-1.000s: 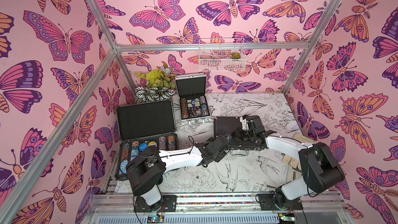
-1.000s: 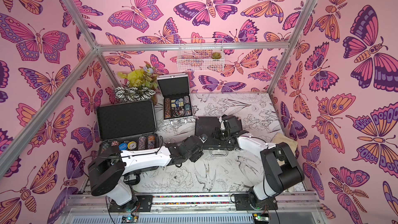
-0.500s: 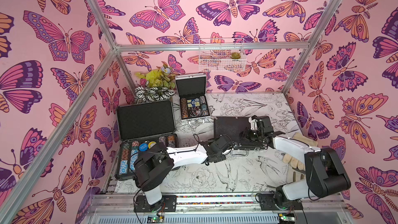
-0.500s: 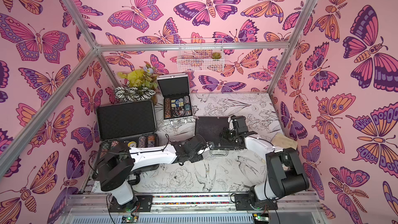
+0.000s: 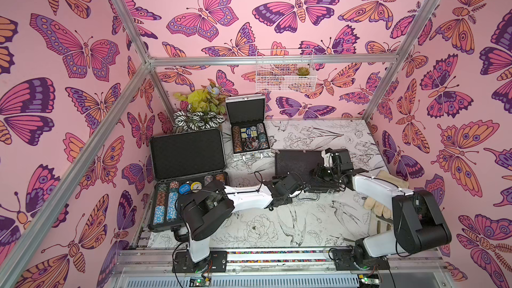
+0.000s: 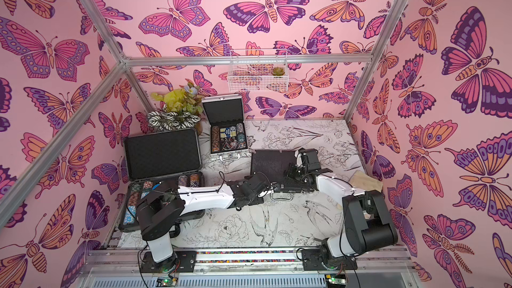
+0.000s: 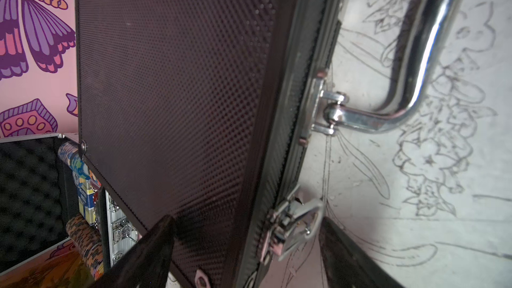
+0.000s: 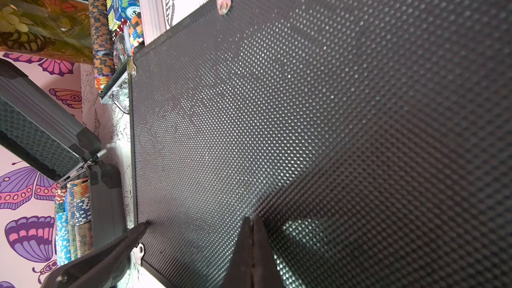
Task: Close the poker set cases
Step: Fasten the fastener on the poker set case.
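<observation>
Left wrist view: the left pincer [image 7: 246, 234] is spread wide, holding nothing, one finger over the lid and one over the counter [image 7: 415, 217]. It straddles the front edge of the medium case [image 7: 171, 92] at a latch [image 7: 293, 223]. The latch looks flipped out, so probably not fastened. If the fingers come in off-centre they could skid off the latch or catch the handle [image 7: 415, 65] beside it. A push there could also slide the whole case back.

The right pincer [image 8: 252, 225] is clenched on nothing, its tip at the lid, seemingly pinning it. If it lifts too soon, the lid may rise again.

In a top view this case [image 5: 296, 162] lies mid-counter with its lid down. The large case [image 5: 188, 159] at the left is open, and the left arm hangs over its chips [image 5: 171, 203], which a careless swing might scatter. At the back, the small case [image 5: 246, 114] is also open, close to the medium case's far corner, where a shove could knock it.
</observation>
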Controlling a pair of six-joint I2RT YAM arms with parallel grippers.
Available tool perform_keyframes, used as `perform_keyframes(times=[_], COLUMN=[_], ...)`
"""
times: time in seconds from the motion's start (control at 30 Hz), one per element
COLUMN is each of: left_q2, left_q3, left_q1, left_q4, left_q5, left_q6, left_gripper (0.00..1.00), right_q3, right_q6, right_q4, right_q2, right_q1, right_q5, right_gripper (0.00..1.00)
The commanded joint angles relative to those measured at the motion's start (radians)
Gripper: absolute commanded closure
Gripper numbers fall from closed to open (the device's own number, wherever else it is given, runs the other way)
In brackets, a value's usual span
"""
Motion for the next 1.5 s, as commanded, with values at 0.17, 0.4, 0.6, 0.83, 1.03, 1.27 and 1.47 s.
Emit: perform_keyframes(times=[0.17, 0.4, 0.6, 0.83, 1.03, 1.27, 1.47], left_q2=[0.042, 0.017, 0.031, 0.057, 0.094, 0.129, 0.120], left_q3=[-0.029, -0.053, -0.047, -0.048, -0.041, -0.036, -0.056], left_q1=[0.009, 0.009, 0.008, 0.008, 0.009, 0.004, -0.003], left_q4=[-0.038, -0.055, -0.054, -0.056, -0.034, -0.014, 0.014], left_q5=[0.000, 0.015, -0.003, -0.050, -0.093, -0.125, -0.135], left_q6=[0.032, 0.031, 0.055, 0.062, 0.049, 0.019, 0.003], left_gripper=[0.17, 0.17, 0.16, 0.17, 0.19, 0.20, 0.22], right_q3=[0.010, 0.023, 0.026, 0.031, 0.038, 0.047, 0.056], right_q6=[-0.028, -0.032, -0.031, -0.029, -0.032, -0.041, -0.046], right_q4=[-0.078, -0.089, -0.090, -0.094, -0.104, -0.120, -0.131], right_q2=[0.006, 0.006, 0.006, 0.008, 0.006, 0.006, 0.006], right_q1=[-0.012, -0.012, -0.012, -0.012, -0.012, -0.012, -0.012], right_q5=[0.009, 0.011, 0.013, 0.015, 0.011, 0.012, 0.011], right_gripper=[0.95, 0.94, 0.94, 0.94, 0.94, 0.94, 0.94])
